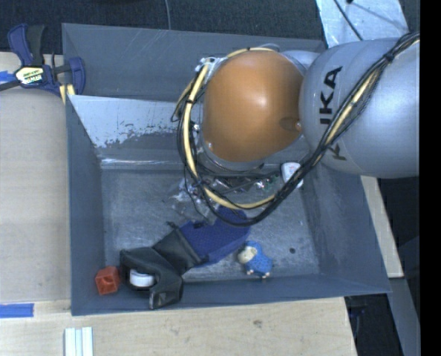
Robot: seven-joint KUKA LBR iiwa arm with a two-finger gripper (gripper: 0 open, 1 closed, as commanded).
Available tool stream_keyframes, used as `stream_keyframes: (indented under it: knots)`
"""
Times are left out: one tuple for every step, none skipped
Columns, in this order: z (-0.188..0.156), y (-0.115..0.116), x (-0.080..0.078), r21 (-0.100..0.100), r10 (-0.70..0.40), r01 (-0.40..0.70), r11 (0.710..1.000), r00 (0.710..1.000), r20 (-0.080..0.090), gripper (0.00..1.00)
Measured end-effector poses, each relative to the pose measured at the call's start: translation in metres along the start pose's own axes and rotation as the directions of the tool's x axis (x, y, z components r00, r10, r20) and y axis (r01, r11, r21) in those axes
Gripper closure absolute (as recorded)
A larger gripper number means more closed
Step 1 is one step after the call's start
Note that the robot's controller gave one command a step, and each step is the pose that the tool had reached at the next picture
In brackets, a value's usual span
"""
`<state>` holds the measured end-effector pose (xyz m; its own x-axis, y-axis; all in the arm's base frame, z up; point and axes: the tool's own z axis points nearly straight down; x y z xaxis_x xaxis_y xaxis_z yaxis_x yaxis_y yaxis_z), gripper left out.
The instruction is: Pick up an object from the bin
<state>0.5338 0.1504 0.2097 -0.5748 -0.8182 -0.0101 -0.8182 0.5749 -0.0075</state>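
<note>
grey bin [85,213], red-orange cube [108,280], blue cloth [219,239], black cloth [165,262], orange wrist cover [250,102]

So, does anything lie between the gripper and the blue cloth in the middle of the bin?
Nothing visible does. The gripper is right above the blue cloth. A black cloth touches its left end, and the rest is mostly in plain view.

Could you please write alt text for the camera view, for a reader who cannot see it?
A robot arm with an orange wrist cover reaches low into the middle of a grey metal bin, above a dark blue cloth-like piece. Near the bin's lower wall lie a black floppy item, a small orange-red cube and a little blue-and-yellow toy.
</note>
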Motion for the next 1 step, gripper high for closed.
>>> stream_keyframes:
  knots:
    - [0.0050, 0.0010, 0.0015, -0.007, 0.001, -0.001, 1.000, 1.000, -0.007, 0.00]
